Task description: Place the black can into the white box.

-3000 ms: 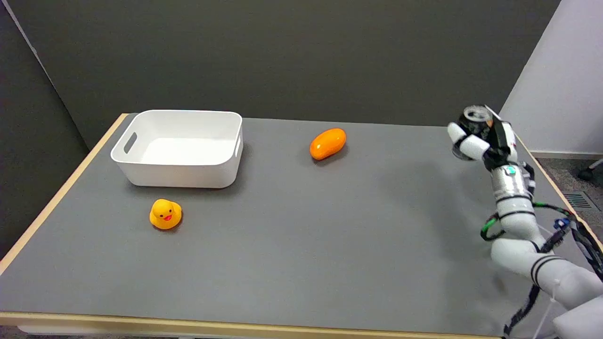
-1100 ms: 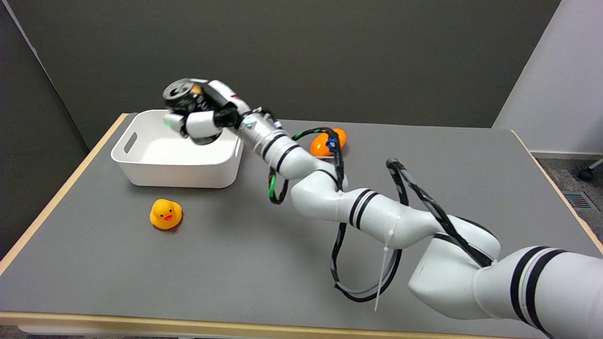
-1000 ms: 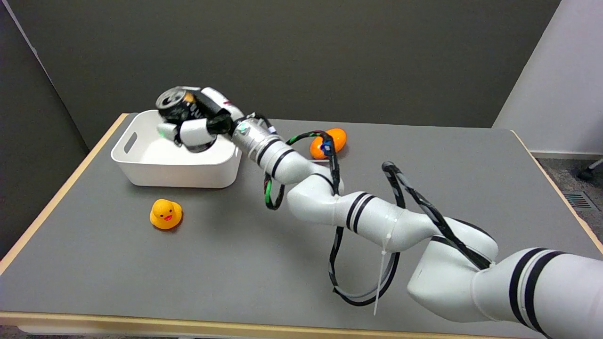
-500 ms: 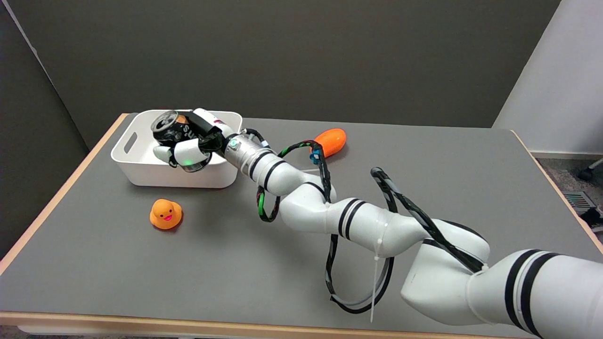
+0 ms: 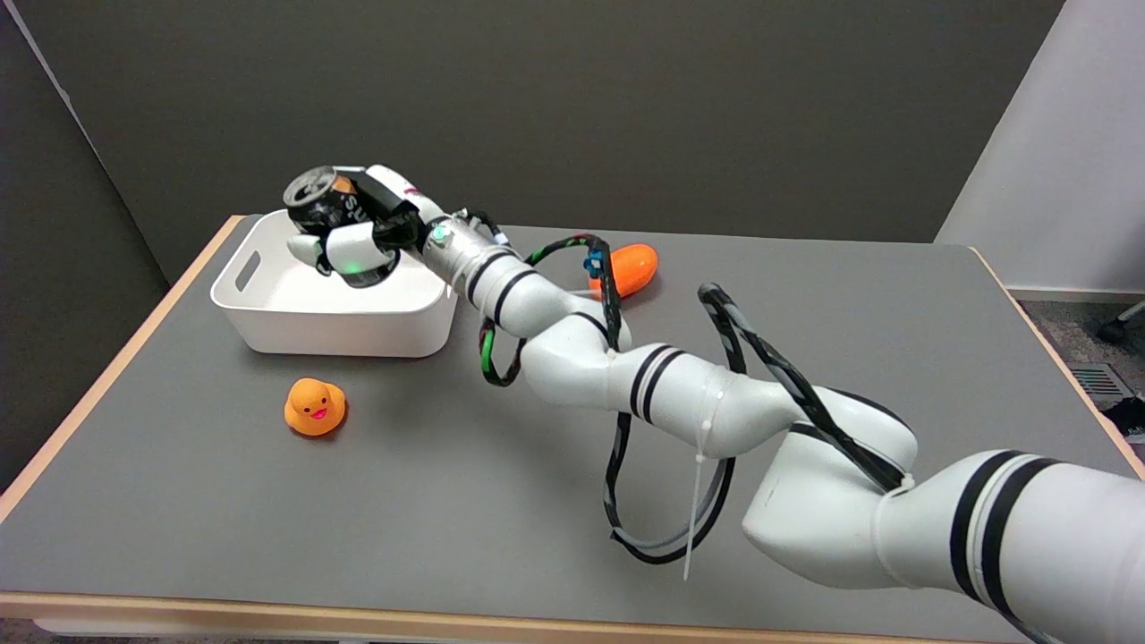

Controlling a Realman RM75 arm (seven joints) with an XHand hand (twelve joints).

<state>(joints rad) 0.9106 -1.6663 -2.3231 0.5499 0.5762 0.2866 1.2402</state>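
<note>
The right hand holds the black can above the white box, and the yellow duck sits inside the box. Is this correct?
Not fully. The right hand does hold the black can above the white box, but the head view shows the yellow duck on the table, in front of the box, not inside it.

A robotics lab, by every sign — a grey-topped table [image 5: 447, 465] with a pale wood edge stands against dark, bare partition walls, while a white robot arm [image 5: 680, 402] strung with black cables and a zip tie stretches across it. Test props dot the surface: a yellow rubber duck [image 5: 314, 407], an orange plastic egg-shaped toy [image 5: 631, 268] — and a white box [image 5: 340, 317].
</note>
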